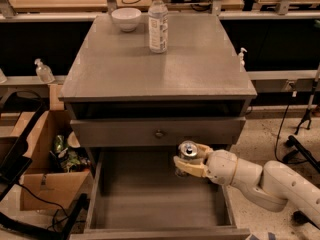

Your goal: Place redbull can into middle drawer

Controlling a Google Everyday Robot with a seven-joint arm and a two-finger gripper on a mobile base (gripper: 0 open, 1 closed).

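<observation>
The redbull can (188, 151) shows its shiny silver top and stands upright in my gripper (190, 163), which is shut on it. The can hangs over the right rear part of the open middle drawer (150, 204), above its bare grey floor and just below the closed knobbed drawer front (159, 133). My white arm (260, 181) reaches in from the lower right, over the drawer's right wall.
On the cabinet top (200, 69) stand a clear water bottle (158, 22) and a white bowl (126, 19). A cardboard box with clutter (47, 154) sits on the floor to the left. Cables and a stand lie at the right.
</observation>
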